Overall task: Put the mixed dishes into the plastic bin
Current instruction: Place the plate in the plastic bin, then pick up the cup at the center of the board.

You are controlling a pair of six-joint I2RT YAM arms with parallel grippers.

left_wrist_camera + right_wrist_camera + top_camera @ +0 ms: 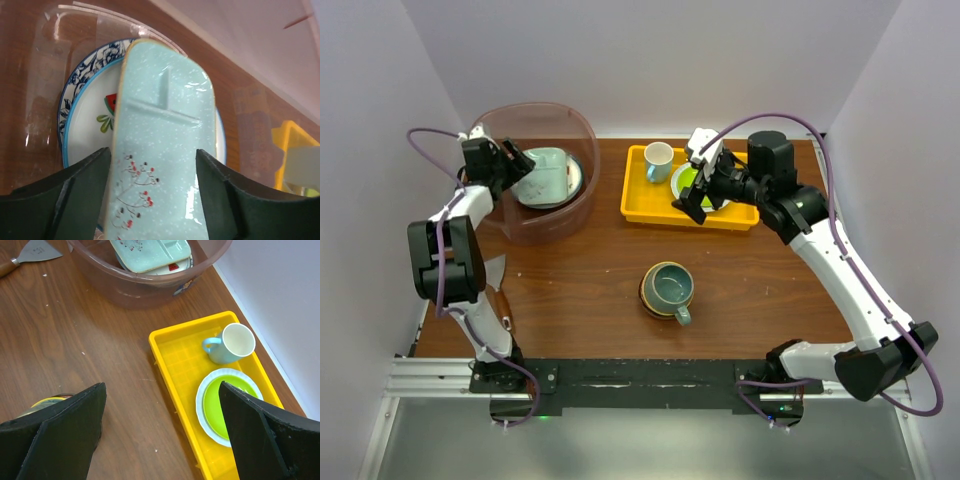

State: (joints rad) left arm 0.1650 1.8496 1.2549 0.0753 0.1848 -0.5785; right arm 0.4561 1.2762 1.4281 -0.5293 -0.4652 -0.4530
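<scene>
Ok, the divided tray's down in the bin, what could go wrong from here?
The left gripper closely straddles the divided tray; backing out crooked could drag it off the floral plate or knock the bin wall. The right gripper hovers open over the yellow tray, so it might grab the green plate or cup instead of the mug stacked on a bowl.

From my left wrist, the pale green tray (165, 150) covers the middle of the flowery plate (85, 120). I see only the plate's left rim, a strip of its right rim and a bit of a red and green picture. The tray's near end runs off the bottom edge, and so do my left fingers (65, 200). The yellow tray (286, 145) is cut off at the right, and a pale blur in it is too fuzzy to name.

From my right wrist, the bin (150, 285) is cut off at the top. A tool (30, 251) loses its handle at the left edge. The finger on the left hides most of a dish (47, 402) with a yellowish rim, so I cannot tell what it is.
</scene>
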